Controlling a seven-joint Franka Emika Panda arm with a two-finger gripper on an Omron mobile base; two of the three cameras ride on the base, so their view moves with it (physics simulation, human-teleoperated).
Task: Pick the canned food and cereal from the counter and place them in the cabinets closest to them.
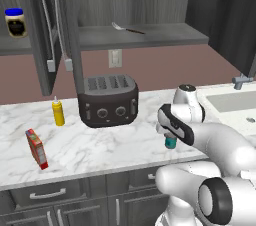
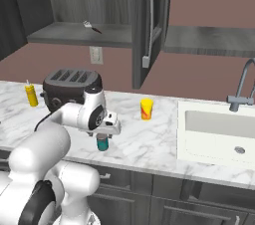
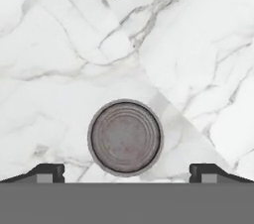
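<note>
**Gripper over can, fingers wide, no grip**

We are seeing the gripper (image 3: 127, 173) pointing straight down at the counter (image 3: 59, 44), its fingertips (image 3: 49, 172) standing wide apart w/ the canned food (image 3: 125, 137) sitting between them, clear of both. The can is standing upright on the marble, grey top facing the hand cam. No contact w/ either tip is showing.

In the left base view we are noting the gripper (image 1: 170, 137) hanging directly above the canned food (image 1: 170, 143), near the counter's (image 1: 100, 145) front edge, right of the toaster (image 1: 108, 100). The right base view is giving the same: canned food (image 2: 102, 143) under the hand, front of the toaster (image 2: 67, 87).

The cereal (image 1: 37, 148) is standing on the counter well left of the can, near the front edge. A yellow bottle (image 1: 58, 112) is standing just left of the toaster. The cabinets (image 1: 45, 30) above are hanging open; a dark jar (image 1: 16, 22) is sitting on the left shelf, a utensil (image 1: 127, 28) lying on the middle shelf. A yellow cup (image 2: 146, 108) is sitting between toaster and sink (image 2: 219, 127).
</note>
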